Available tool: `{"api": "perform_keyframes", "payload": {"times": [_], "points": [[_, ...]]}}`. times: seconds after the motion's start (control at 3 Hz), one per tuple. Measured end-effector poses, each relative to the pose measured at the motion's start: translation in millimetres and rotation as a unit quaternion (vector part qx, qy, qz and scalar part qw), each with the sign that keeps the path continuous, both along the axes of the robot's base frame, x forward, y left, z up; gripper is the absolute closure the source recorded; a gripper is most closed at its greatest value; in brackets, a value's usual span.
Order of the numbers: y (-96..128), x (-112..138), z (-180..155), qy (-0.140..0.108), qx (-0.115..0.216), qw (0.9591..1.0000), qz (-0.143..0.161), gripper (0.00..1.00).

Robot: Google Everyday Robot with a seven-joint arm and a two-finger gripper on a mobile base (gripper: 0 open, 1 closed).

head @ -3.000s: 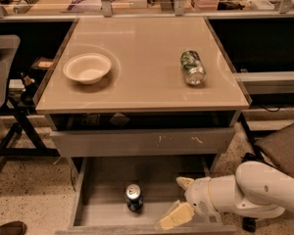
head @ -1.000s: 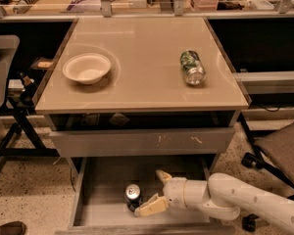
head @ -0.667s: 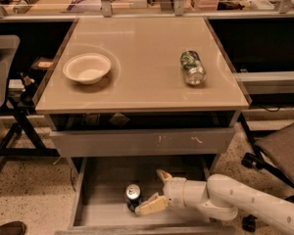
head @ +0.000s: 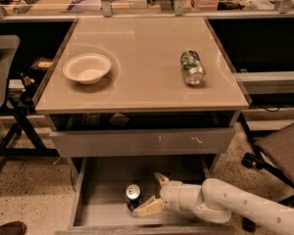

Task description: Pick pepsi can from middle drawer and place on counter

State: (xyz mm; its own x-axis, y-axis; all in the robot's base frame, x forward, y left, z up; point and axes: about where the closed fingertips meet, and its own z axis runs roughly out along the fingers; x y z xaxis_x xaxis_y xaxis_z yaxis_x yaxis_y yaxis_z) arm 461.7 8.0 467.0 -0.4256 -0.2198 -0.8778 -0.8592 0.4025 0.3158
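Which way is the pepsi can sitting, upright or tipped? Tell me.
Upright: the pepsi can shows its silver top facing up, in the middle drawer; open gripper beside it.

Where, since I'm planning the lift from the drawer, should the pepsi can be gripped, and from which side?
Grip the pepsi can across its side wall, about mid-height, coming from the picture's right, where the open gripper sits in the middle drawer. The can stands upright, silver top up, so its sides are free; the drawer front above likely crowds a top-down reach.

The single camera looks steeply down over the counter (head: 142, 77) toward 12 o'clock. The gripper (head: 153, 192), spread, shows at 6 o'clock.
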Motion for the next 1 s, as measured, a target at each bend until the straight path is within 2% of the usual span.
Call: {"api": "perform_keyframes", "payload": {"times": [0.67,1.0], "points": [[12,-3,-11,-0.034,0.009,0.9994,0.005,0.0],[41,11,-32,-0.048,0.023,0.9985,0.015,0.0]]}}
